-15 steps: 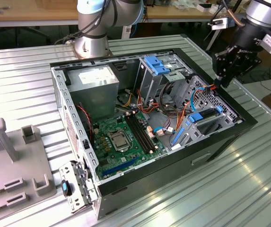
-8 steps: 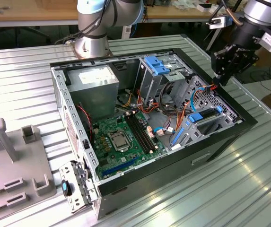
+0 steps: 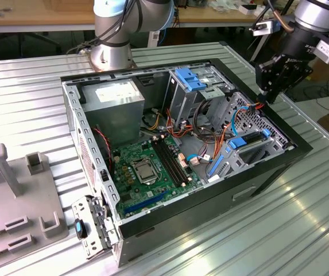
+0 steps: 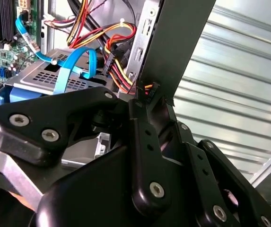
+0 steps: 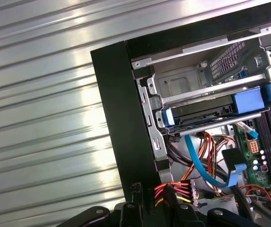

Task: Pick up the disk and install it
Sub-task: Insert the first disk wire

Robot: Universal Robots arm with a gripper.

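Over the rim of the computer case (image 3: 256, 178), at the corner that houses the drive cage, the hand (image 3: 269, 91) hangs right above the black wall. It is partly open. Nothing blue or grey shows in it, so I judge that it carries nothing.

Just inside the case wall from the hand, in the second wrist view, a bundle of red, yellow and orange wires (image 4: 118, 71) runs down past the metal, and a blue data cable (image 4: 64, 73) loops over the cage top. Deeper in that same corner, in the first wrist view, the disk (image 5: 204, 111) lies flat in the drive cage (image 5: 182, 85). Its dark body sits between bright blue rails, and nothing touches it. Farther into the case lies the green motherboard (image 3: 124, 167). The case itself stands on the ribbed metal table (image 3: 302, 230).

From how things lie, the pick-up looks done and the installing is at or near its end. Whether the rails have latched is hidden. Any further push would call for a straight press along the rails, clear of the wires crossing between the hand and the bay.
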